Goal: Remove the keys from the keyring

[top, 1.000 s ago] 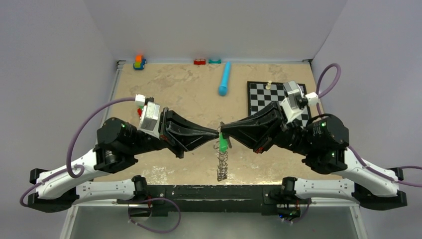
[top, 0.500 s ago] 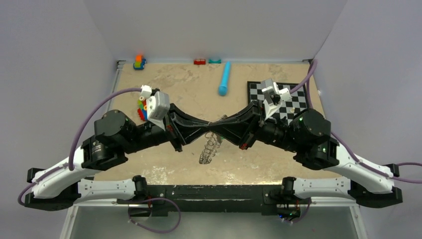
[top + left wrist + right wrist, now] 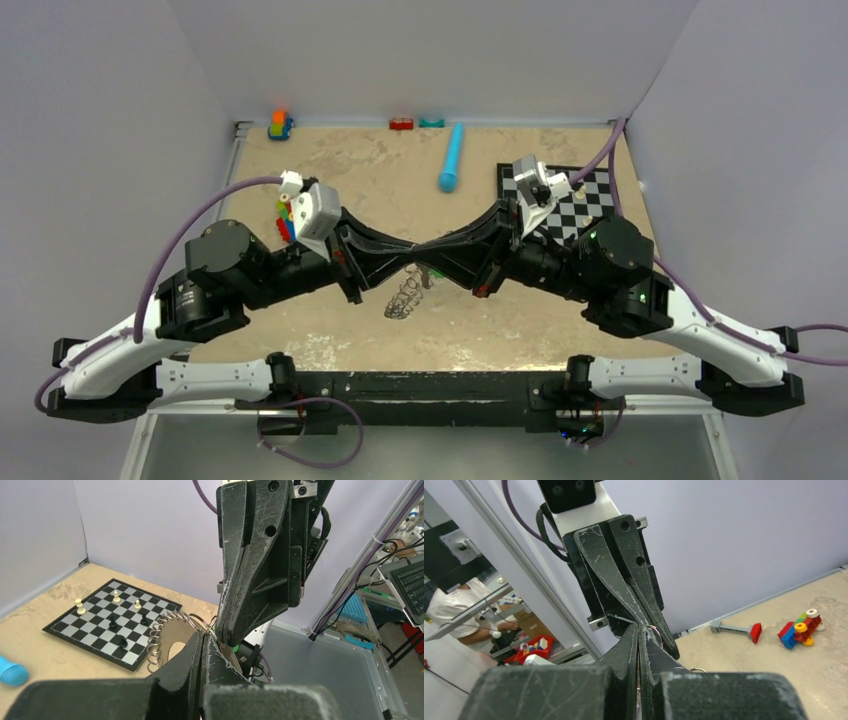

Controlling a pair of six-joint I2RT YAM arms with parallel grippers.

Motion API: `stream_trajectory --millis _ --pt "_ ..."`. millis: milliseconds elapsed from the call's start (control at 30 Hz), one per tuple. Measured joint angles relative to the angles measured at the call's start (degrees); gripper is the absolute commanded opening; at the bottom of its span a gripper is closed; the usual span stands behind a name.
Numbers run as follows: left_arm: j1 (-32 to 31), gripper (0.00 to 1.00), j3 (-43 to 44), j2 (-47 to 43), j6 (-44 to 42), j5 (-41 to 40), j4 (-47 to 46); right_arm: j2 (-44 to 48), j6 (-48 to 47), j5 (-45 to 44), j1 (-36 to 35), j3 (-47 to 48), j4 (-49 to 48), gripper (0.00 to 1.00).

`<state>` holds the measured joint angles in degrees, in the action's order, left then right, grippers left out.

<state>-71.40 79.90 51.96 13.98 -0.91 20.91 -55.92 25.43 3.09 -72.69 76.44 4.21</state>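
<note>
— While you were looking away, both wrists turned a little. A second ago the left gripper (image 3: 408, 263) and the right gripper (image 3: 432, 263) met tip to tip with the keyring (image 3: 405, 298) hanging straight down beneath them, edge-on. Now the pair has drifted a little left and away from the bases. The ring slants out low and to the left, hanging in the air above the table (image 3: 350, 180).

— Has anything come off it?

— Not that I can see. From the left wrist small wire rings sit all round the hoop like a wreath, with the chessboard (image 3: 95, 625) behind them.

— And the grip?

— Both pairs of fingers are clenched tight, nose to nose, at the ring's upper rim. The left looks to have the wire itself. What the right has I can't tell. There's a sliver of green by its tips, so it may be pinching the green-headed key (image 3: 234, 642), which a second ago dangled in plain view just under it.

— So that was a twist.

— I'd reckon so: working one key round the coil while the other arm steadies the ring. It's early days, with the key still to come off.
</note>
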Motion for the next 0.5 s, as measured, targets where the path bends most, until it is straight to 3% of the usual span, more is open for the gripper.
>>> stream_trajectory --millis 500 --pt "-0.4 0.0 1.7 -1.8 -0.1 0.7 0.9 -2.6 5.6 6.9 0.7 -2.1 -10.7 0.0"
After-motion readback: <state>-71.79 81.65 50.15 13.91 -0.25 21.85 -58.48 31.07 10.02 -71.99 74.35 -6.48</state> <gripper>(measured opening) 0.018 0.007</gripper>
